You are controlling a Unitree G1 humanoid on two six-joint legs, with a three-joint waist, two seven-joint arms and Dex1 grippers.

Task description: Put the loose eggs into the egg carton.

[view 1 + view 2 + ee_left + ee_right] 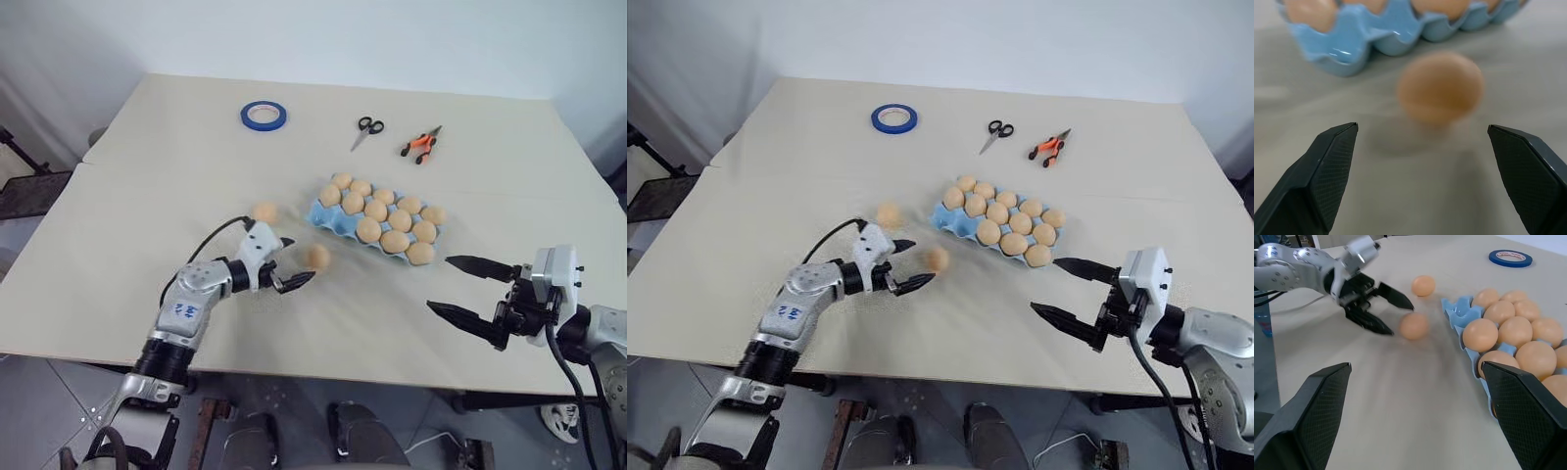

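Tabletop (147, 196), scissors (368, 130) beyond carton (328, 217)

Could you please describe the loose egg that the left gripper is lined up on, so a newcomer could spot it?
Start at the egg carton. Two loose eggs lie beside its left end; this egg is the nearer one, just ahead of the open left gripper.

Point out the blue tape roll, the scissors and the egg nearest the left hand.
Blue tape roll (264, 116), left eye view, on its blue ring.
Scissors (369, 127), left eye view, on the black handles.
Egg nearest the left hand (317, 257), left eye view, middle of its shell.
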